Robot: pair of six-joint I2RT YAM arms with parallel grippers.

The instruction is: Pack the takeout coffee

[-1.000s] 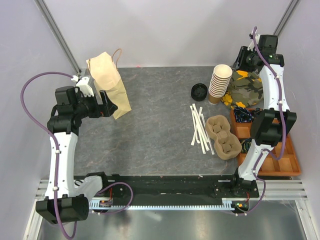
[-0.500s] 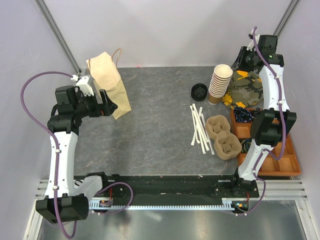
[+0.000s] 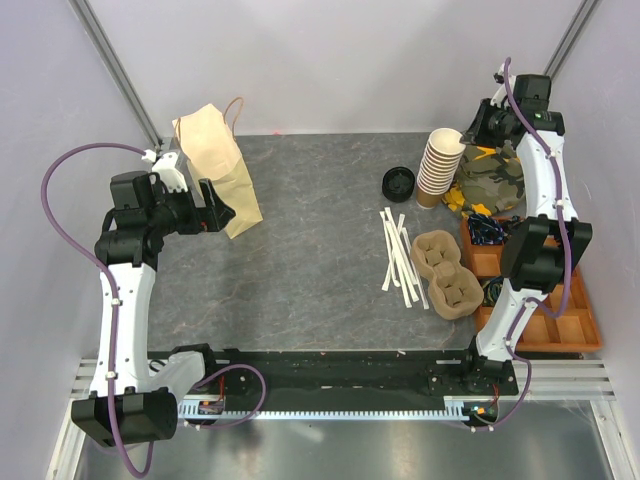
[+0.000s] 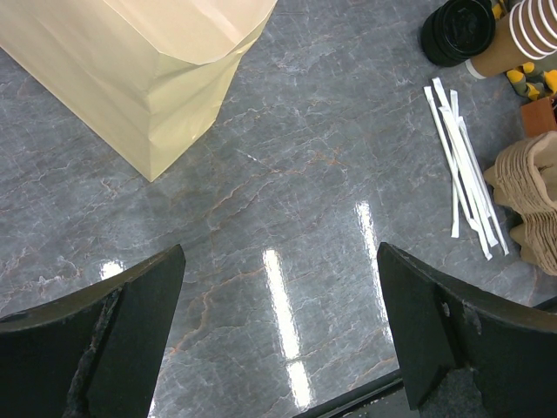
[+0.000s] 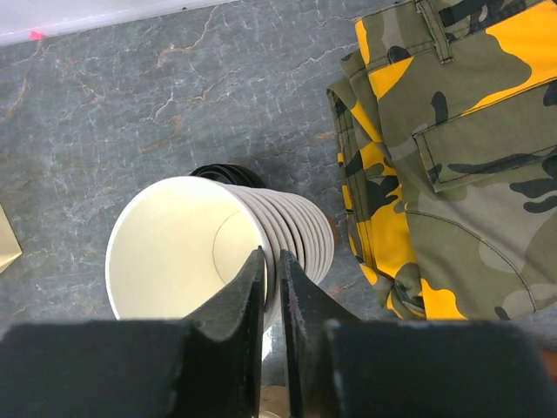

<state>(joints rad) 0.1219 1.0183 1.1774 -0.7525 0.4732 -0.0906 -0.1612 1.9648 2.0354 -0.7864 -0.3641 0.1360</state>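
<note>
The right gripper (image 5: 271, 254) (image 3: 470, 130) has its fingers drawn nearly together, with only a thin slit between them. In the right wrist view they sit over the right-hand rim of the top cup in the stack of paper cups (image 5: 187, 248) (image 3: 438, 170); whether they pinch that rim or hang just above it I cannot tell. The stack stands upright, mouth up, long axis vertical, with brown sides, pale rims and a plain cream inside, and it carries no lettering I can read. Just left of the stack lie the black lids (image 3: 398, 183) (image 4: 459, 30) (image 5: 228, 174), partly hidden behind it in the wrist view. Just right of the stack is a camouflage cloth (image 3: 495, 175) (image 5: 444, 148) in green, black and yellow. Nearer the arm bases than the stack, white straws (image 3: 398, 255) (image 4: 461, 152) lie in a loose bundle, with a pulp cup carrier (image 3: 447, 272) (image 4: 531, 196) beside them on the right arm's side and an orange tray (image 3: 560, 320) right of that. The left gripper (image 4: 280, 252) (image 3: 222, 205), well apart from the stack across the table (image 3: 320, 250), is spread wide and holds nothing, its fingers over grey stone-patterned surface. A kraft paper bag (image 4: 130, 70) (image 3: 215, 170) stands just ahead of it, plain on the faces that show. The takeout coffee, a single lidded cup, I cannot make out in any view, so its place and heading cannot be told.
</note>
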